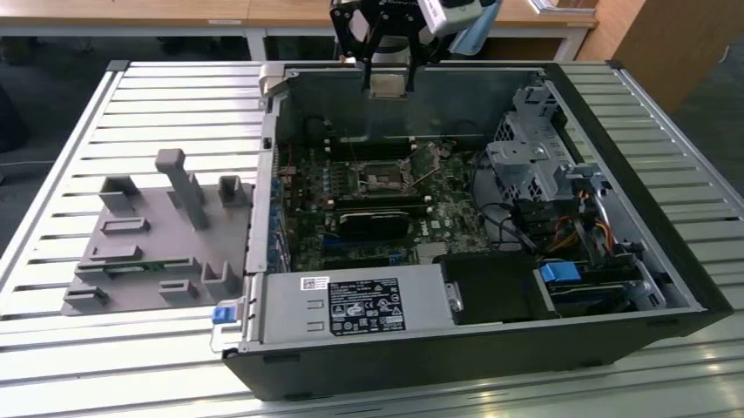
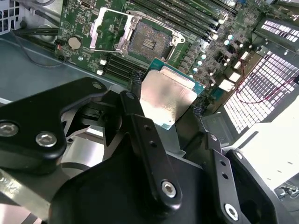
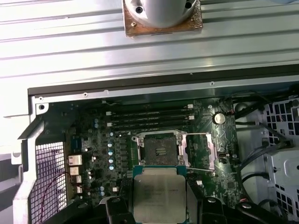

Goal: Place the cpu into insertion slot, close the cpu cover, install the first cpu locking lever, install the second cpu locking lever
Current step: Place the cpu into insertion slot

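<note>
Black fingers loom closest to us in the second wrist view. The gripper is clamped on the cpu, with one finger pressing each of two opposite edges. The chip is square, so we can call no long axis. Its silvery metal face is turned toward the wrist cameras, and a thin green rim shows along the edge nearest the board.

In the first wrist view the cpu sits with its sides running parallel to the sides of the insertion slot. The two are clearly apart.

From the exterior view, the gripper hangs high over the far wall of the open computer case. The cpu is at its tips, well above the insertion slot down on the green board.

That socket lies bare with its dark centre exposed. The cpu cover is swung open and rests just beside it, with board showing through its window. Long black memory slots run along the socket's other flank.

Off to the exterior view's left, a grey fixture sits on the slatted table.
</note>
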You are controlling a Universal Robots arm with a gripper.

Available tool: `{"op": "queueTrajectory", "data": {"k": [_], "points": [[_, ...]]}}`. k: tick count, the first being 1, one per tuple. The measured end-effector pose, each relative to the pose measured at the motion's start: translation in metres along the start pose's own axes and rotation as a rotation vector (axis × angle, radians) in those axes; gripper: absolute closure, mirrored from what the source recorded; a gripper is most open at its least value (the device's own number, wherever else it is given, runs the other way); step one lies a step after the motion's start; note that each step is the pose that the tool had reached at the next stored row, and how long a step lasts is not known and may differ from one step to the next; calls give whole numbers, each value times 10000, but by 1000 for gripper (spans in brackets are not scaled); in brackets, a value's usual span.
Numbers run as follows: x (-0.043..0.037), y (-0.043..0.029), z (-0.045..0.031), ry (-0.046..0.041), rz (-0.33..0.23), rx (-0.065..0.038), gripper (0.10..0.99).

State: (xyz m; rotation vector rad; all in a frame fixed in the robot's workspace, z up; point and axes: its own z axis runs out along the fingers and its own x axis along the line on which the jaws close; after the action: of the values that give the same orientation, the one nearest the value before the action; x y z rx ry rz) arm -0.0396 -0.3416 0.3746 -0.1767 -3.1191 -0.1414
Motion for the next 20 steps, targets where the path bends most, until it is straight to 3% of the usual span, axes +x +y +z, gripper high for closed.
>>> {"op": "queueTrajectory", "data": {"k": [20], "points": [[0, 0, 0, -41, 458, -8, 545]]}}
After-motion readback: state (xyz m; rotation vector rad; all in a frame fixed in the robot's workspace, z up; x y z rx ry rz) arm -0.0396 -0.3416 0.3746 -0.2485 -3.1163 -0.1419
